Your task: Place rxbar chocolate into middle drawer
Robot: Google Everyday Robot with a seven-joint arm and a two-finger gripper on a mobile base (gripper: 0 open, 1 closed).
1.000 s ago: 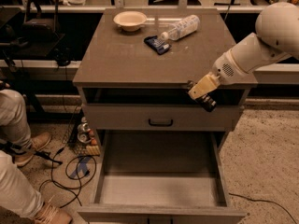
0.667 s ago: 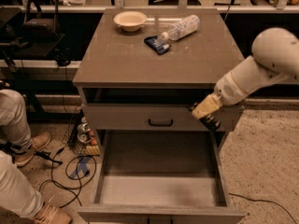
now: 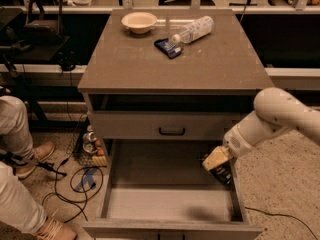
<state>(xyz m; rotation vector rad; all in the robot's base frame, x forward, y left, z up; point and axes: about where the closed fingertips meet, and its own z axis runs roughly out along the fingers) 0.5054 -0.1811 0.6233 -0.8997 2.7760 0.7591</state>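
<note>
Compared with the earlier frames, where the gripper (image 3: 218, 165) stood level with the handled drawer front (image 3: 171, 131) at the cabinet's right front corner, it had descended below that front. It now hung over the right side of the open drawer (image 3: 150, 204). The arm (image 3: 280, 114) had dropped with it and reached in from the right, its pale elbow now below the level of the cabinet top (image 3: 150, 69). The items on the top had not moved:

- bowl (image 3: 139, 21), near the rear edge;
- bottle (image 3: 194, 30), lying on its side to the right of the bowl;
- blue bar (image 3: 168, 47), just in front of the bottle's cap.

The gripper was pinching the rxbar (image 3: 223, 174). The dark wrapper projected downward and slightly rightward from the gripper tip, tilted, with its middle in the grip. The rxbar was held off the drawer floor, just inside the right side wall and nearer the rear than the front. A shadow lay on the floor below, toward the front right corner. The drawer stood pulled fully out.
</note>
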